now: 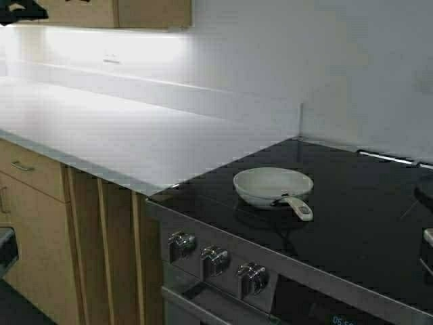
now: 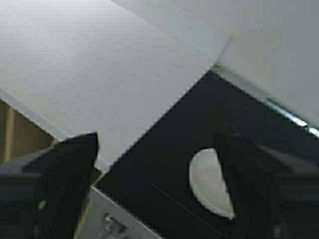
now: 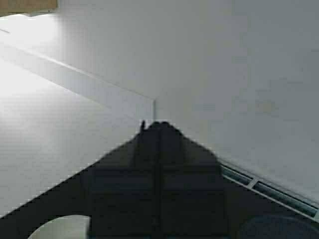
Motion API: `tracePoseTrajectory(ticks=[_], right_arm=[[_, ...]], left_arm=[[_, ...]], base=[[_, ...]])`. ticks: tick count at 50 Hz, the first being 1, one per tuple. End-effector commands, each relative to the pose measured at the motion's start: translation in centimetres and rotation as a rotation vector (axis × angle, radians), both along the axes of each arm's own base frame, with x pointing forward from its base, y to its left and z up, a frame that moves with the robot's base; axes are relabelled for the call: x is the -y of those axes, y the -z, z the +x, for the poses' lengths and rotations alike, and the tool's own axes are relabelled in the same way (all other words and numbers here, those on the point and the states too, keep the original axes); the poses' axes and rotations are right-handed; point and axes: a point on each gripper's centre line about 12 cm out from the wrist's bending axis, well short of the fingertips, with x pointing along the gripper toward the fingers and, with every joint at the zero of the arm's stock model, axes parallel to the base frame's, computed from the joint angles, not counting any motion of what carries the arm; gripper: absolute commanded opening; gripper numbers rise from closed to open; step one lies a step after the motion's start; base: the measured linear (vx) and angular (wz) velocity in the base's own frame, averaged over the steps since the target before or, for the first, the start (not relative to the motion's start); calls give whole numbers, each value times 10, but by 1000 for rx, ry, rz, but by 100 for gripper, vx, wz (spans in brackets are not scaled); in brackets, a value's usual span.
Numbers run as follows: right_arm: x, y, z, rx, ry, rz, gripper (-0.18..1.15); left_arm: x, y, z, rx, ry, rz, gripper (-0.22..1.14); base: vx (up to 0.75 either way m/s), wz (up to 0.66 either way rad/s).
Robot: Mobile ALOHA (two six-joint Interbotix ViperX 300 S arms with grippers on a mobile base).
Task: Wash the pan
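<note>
Pan (image 1: 272,185): we count one, cream-white and upright, on the black glass hob (image 1: 352,223) near its left edge, with its short handle (image 1: 298,207) pointing toward the front. We see three knobs (image 1: 215,258) in a row on the steel panel below the hob. To the left we note one white bench (image 1: 115,132) over wooden cabinets (image 1: 40,203), with a lit strip under one wall cupboard (image 1: 122,12). Left tool (image 2: 157,164): in its wrist view we see its two dark fingers (image 2: 75,164) spread wide, holding nothing, well above the bench edge and hob, with the pan partly hidden behind one finger. Right tool (image 3: 159,130): in its wrist view we see its fingers pressed together, empty, above the hob and facing the wall corner.
</note>
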Motion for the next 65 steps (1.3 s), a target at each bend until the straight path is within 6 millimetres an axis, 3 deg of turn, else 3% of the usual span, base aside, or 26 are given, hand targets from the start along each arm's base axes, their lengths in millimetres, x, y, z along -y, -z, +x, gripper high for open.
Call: tracePoseTrajectory(ticks=[1, 14, 38, 46, 65], right_arm=[[0, -5, 1, 17, -2, -1, 6], [0, -3, 1, 11, -2, 0, 6], [0, 0, 1, -2, -2, -1, 6], [0, 1, 2, -6, -2, -2, 6], [0, 4, 3, -17, -2, 0, 6]], left_arm=[[20, 22, 12, -32, 47, -88, 101], [62, 91, 36, -180, 151, -156, 101], [163, 227, 89, -426, 312, -534, 101], [192, 249, 103, -465, 345, -655, 101], [241, 277, 128, -521, 376, -782, 101]], base=[[0, 0], [0, 0], [0, 0], [0, 0], [0, 0]])
